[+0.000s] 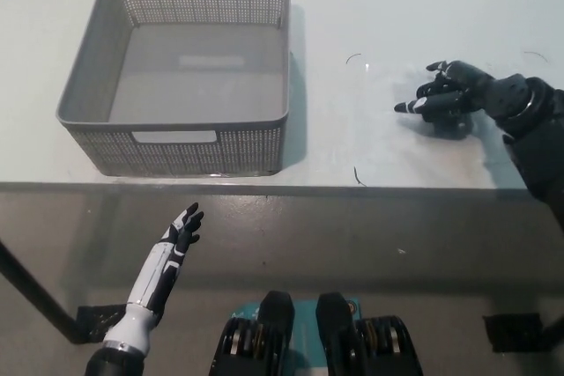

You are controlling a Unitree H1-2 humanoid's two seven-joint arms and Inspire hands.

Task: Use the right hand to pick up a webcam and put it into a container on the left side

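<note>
**Grasp to be secured on the webcam**

Head view: the right hand (454, 94) is laid over the webcam (451, 119) at the right of the bench (370, 6). Its fingers (414, 106) are partly spread over the webcam, not seen closed on it; a firm wrap around the body is judged necessary before any lift. The container (181, 143) stands well apart to the left, empty, with nothing between except small marks on the bench. Its near wall must be cleared. The left hand (176, 239) is held below the bench edge, fingers apart.

Bright, even light; soft shadows
</note>
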